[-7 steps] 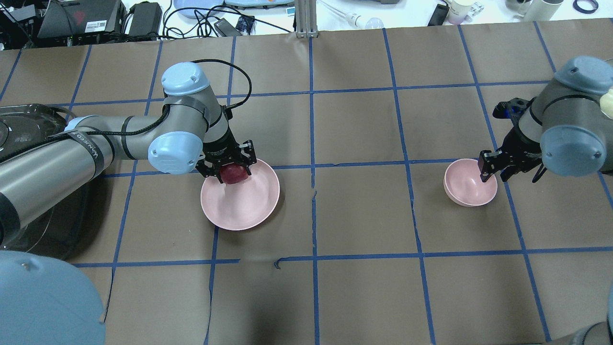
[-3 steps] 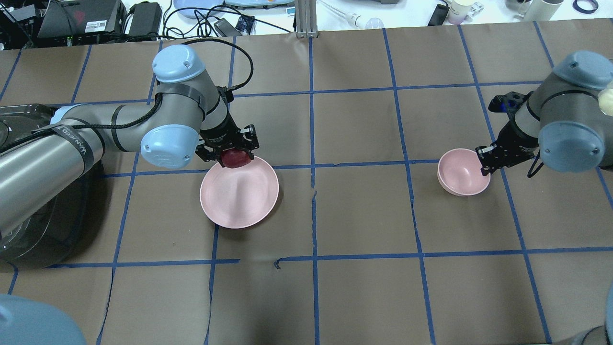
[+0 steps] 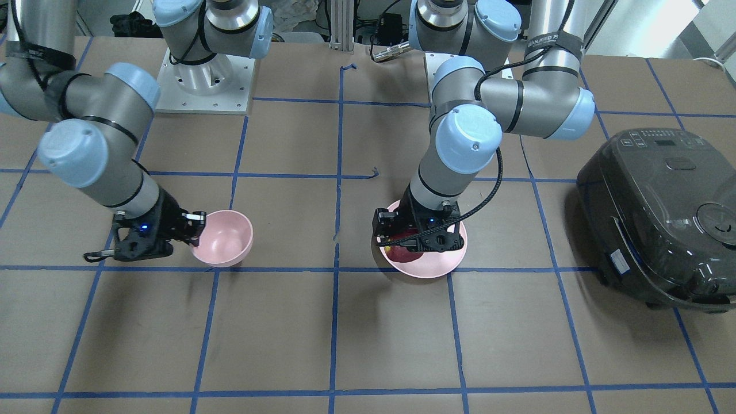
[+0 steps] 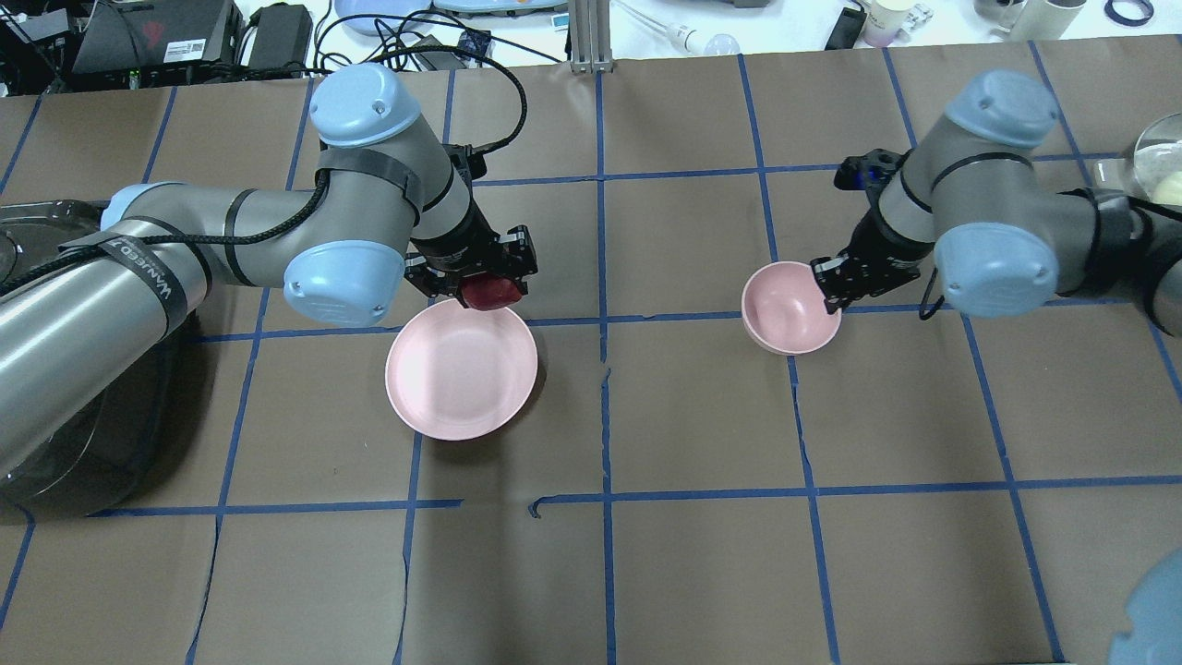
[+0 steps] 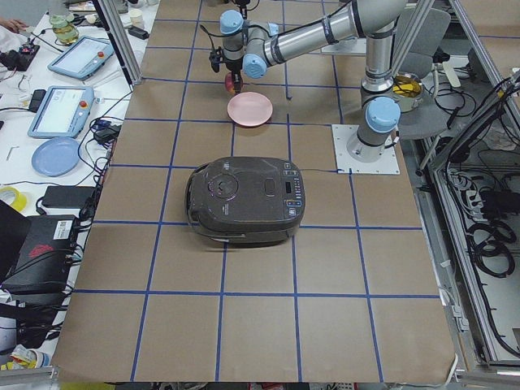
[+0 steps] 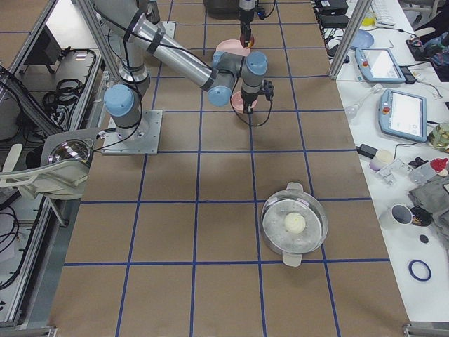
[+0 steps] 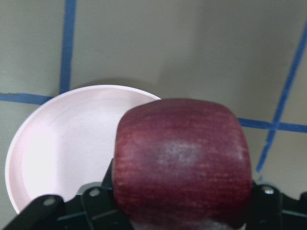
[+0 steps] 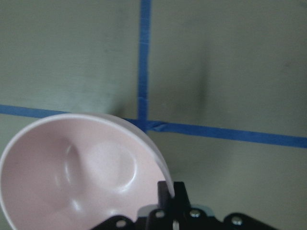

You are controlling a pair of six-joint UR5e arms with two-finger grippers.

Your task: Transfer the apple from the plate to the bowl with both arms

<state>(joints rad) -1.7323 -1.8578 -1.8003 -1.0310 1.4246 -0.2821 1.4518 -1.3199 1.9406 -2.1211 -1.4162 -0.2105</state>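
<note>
Apple (image 4: 489, 293), plate (image 4: 462, 379) and bowl (image 4: 785, 323) share a brown desk (image 4: 693, 416) gridded with blue tape. The wide pink plate lies flat on it. Well apart, at the plate's 3 o'clock in the overhead view, the small pink bowl sits tilted. The right gripper (image 4: 828, 296) has its jaws closed on the bowl's rim at about 2 o'clock. The dark red apple is clamped between the jaws of the left gripper (image 4: 485, 291) and held above the plate's rim at about 12 o'clock.
</note>
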